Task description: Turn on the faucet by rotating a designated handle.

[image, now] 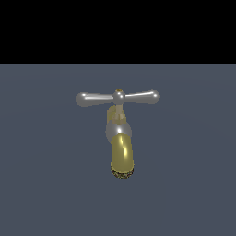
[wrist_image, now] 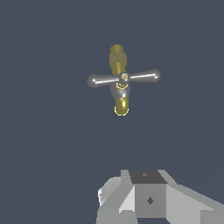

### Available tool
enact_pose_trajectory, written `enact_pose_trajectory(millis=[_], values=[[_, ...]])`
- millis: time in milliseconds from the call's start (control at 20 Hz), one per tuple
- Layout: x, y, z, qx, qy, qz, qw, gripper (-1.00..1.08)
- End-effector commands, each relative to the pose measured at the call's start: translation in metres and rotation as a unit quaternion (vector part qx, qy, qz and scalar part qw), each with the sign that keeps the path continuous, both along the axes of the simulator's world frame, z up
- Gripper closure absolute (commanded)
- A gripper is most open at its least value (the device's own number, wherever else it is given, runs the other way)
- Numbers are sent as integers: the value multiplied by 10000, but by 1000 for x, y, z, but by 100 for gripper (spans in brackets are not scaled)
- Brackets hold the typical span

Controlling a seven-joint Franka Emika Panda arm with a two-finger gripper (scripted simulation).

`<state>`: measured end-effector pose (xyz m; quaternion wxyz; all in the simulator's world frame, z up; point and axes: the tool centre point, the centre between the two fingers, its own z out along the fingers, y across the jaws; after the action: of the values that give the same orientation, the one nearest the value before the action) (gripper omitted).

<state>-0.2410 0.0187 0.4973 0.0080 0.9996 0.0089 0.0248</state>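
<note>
The faucet (image: 122,154) stands alone on a dark grey floor, its brass-yellow curved spout pointing toward the exterior camera and down. The handle (image: 118,97) is a slim silver crossbar lying level across the top, with a tiny brass knob at its centre. The wrist view looks down on the handle (wrist_image: 124,78) from a distance, with the brass spout (wrist_image: 121,106) under it. My gripper (wrist_image: 146,188) shows only as white and grey blocks at that picture's edge, well apart from the faucet and touching nothing. The jaws' state does not show. The exterior view does not show the gripper.
A flat dark grey floor (image: 46,184) surrounds the faucet on every side, under a black background (image: 118,27). No other objects appear in either view.
</note>
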Motion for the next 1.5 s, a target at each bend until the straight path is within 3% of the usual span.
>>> enact_pose_trajectory(millis=[0, 450, 850, 1450], values=[[0, 0, 0, 0, 0, 0, 10000, 108], [3, 7, -10, 8, 5, -231, 9997, 108], [14, 24, -35, 29, 19, -828, 9966, 108], [44, 58, -91, 81, 49, -2159, 9764, 108]])
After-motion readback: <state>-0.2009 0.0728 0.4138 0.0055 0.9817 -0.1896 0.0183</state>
